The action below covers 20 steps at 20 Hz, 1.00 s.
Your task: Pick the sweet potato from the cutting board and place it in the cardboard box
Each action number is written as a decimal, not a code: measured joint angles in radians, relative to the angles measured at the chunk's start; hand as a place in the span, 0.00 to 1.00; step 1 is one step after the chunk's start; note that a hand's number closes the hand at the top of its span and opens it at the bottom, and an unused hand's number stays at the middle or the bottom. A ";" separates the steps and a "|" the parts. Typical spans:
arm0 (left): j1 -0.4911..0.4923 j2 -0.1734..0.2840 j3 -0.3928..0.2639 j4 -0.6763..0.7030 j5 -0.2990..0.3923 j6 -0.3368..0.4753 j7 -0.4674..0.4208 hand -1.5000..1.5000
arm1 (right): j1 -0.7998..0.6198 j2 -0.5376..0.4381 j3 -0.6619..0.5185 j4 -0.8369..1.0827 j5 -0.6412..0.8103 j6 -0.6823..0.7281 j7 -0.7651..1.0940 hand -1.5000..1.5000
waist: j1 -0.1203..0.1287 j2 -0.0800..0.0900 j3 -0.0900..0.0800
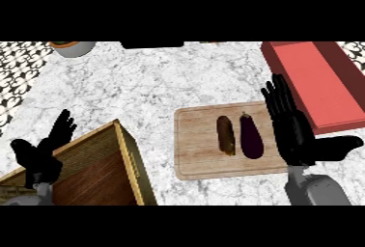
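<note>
A brown sweet potato lies lengthwise on the wooden cutting board, right of centre. A dark purple eggplant lies beside it on its right. My right hand is open, fingers straight and pointing away, over the board's right edge just right of the eggplant, touching neither vegetable. The cardboard box stands open at the lower left, its inside brown. My left hand is open with fingers up at the box's left side.
A red tray lies at the right rear, close behind my right hand. A grey plant pot sits at the far left rear. A dark object lies at the counter's back edge.
</note>
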 measured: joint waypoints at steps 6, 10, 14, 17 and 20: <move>0.019 0.065 0.026 -0.201 0.003 0.062 0.025 0.50 | -0.044 -0.132 0.055 0.026 0.297 -0.120 -0.014 1.00 | -0.013 -0.011 -0.028; 0.079 0.091 0.030 -0.279 0.019 0.082 0.050 0.50 | -0.024 -0.282 0.065 0.097 0.539 -0.217 0.032 0.00 | -0.050 -0.009 -0.049; 0.116 0.107 0.034 -0.317 0.021 0.106 0.072 0.50 | -0.013 -0.339 0.092 0.110 0.781 -0.351 0.098 0.00 | -0.075 -0.008 -0.055; 0.137 0.116 0.036 -0.338 0.016 0.126 0.084 0.50 | 0.002 -0.360 0.128 0.112 0.948 -0.393 0.178 0.00 | -0.090 -0.008 -0.059; 0.153 0.123 0.038 -0.356 0.015 0.141 0.095 0.50 | 0.014 -0.362 0.160 0.112 1.086 -0.378 0.288 0.00 | -0.101 -0.006 -0.062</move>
